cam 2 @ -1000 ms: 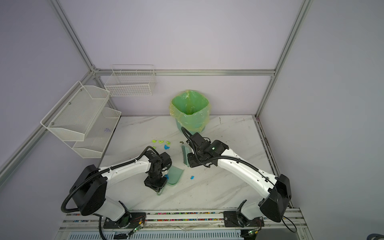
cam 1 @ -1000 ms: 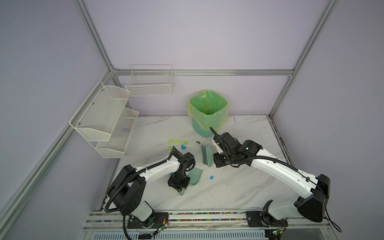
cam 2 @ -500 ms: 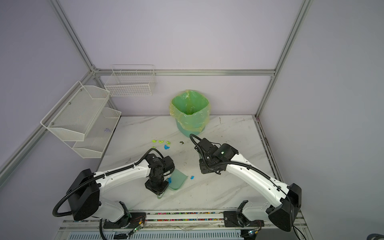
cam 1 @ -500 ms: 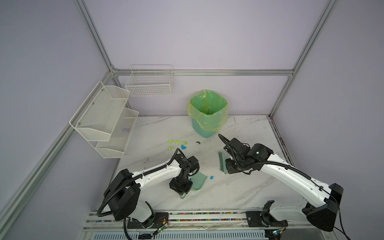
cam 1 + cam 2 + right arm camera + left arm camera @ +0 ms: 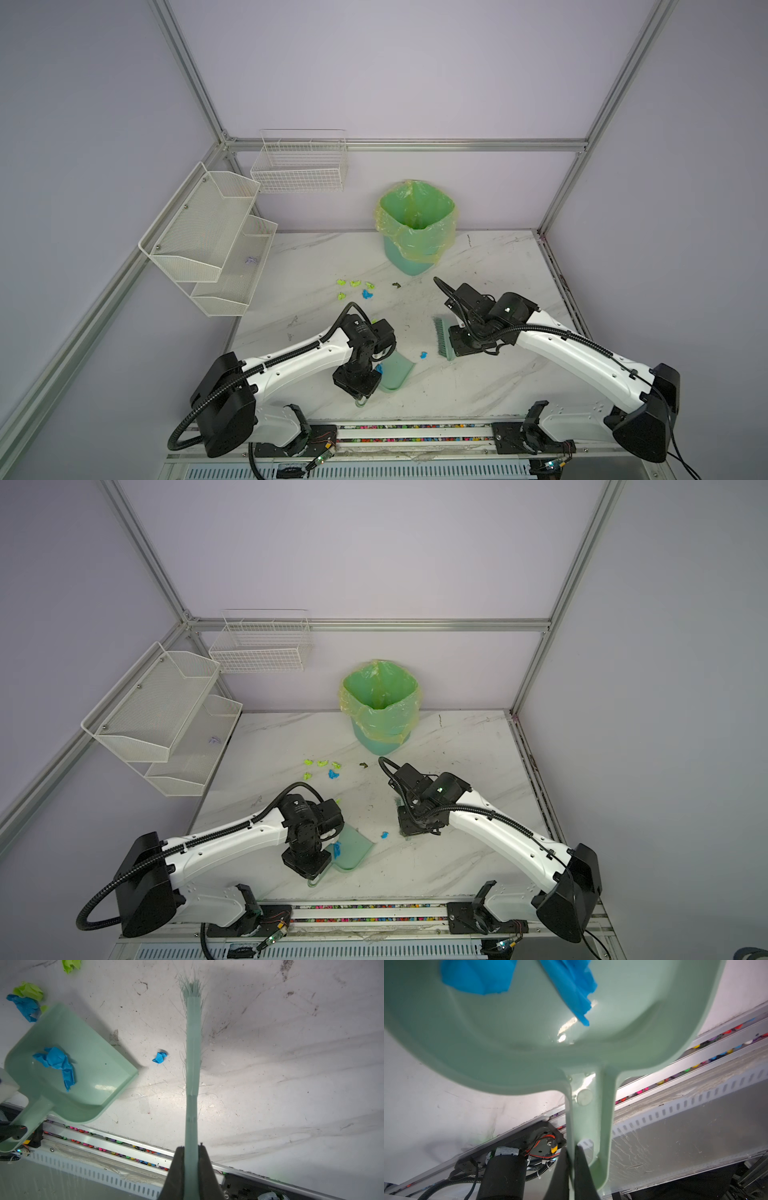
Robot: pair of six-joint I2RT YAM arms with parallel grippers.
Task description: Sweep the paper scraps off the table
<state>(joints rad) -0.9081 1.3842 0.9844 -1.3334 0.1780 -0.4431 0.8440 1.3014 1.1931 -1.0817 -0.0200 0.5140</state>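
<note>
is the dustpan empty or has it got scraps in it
Not empty: crumpled blue paper lies in the dustpan, plain in both wrist views.

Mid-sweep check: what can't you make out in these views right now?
The scraps beyond the dustpan: the left arm hides part of one in both top views; the pan's rim covers some in the right wrist view.
Whether the brush bristles touch the table: the right wrist view shows only its back; top views too small.
The dustpan's front lip: cut off by the left wrist view's edge.
The purple bit in the shelf: too small to identify.
</note>
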